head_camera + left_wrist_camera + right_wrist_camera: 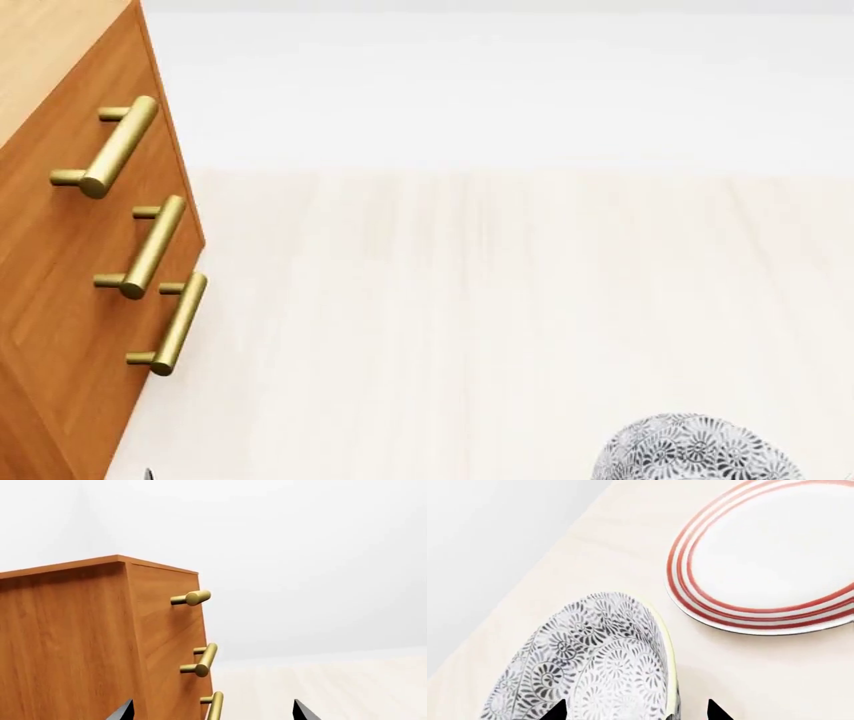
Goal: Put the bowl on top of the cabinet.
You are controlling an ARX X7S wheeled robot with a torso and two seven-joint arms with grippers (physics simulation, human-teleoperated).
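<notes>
The bowl (594,665) lay just ahead of the right arm's jaws, rim between the wide-spread tips; the left arm's jaws, also wide, faced the cabinet (87,640).

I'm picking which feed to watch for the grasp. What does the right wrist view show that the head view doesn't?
Only the right wrist view shows the red-ringed plate lying apart from the bowl, the bowl's pale rim, and the right gripper with open jaws astride that rim. Only the head view shows the cabinet and its three brass handles. Both show the patterned bowl and the pale tabletop.
</notes>
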